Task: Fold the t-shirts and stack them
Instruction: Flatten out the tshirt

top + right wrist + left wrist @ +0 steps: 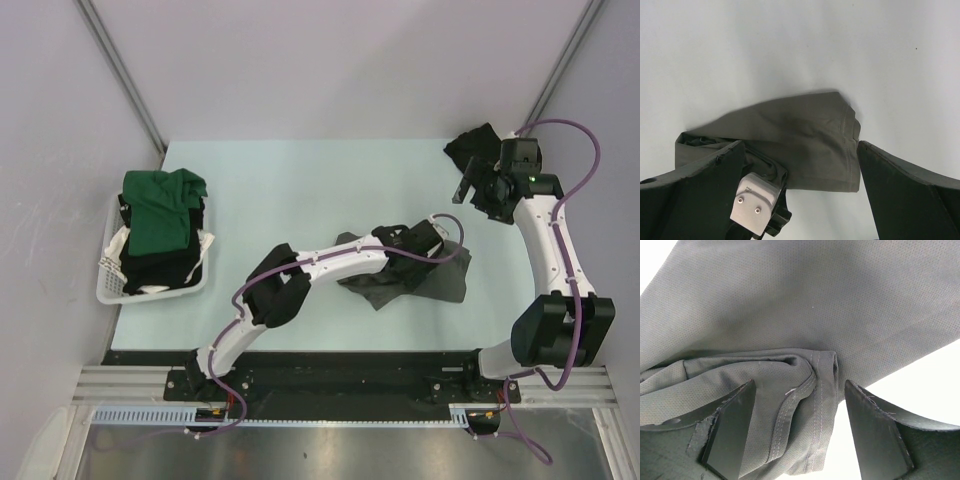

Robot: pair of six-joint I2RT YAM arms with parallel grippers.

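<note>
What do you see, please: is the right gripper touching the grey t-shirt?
Apart. The top view shows bare table between the open right gripper and the grey t-shirt.

This is a robot lab, a test booth and not a home. Plain grey walls (pixel 320 60) and thin metal posts (pixel 120 70) close in a pale green table (pixel 300 170). Along its near edge runs a metal rail (pixel 340 383) with two machines bolted on — a left arm (pixel 340 262) and a right arm (pixel 548 250), with purple cables (pixel 597 165) looping along them.
</note>
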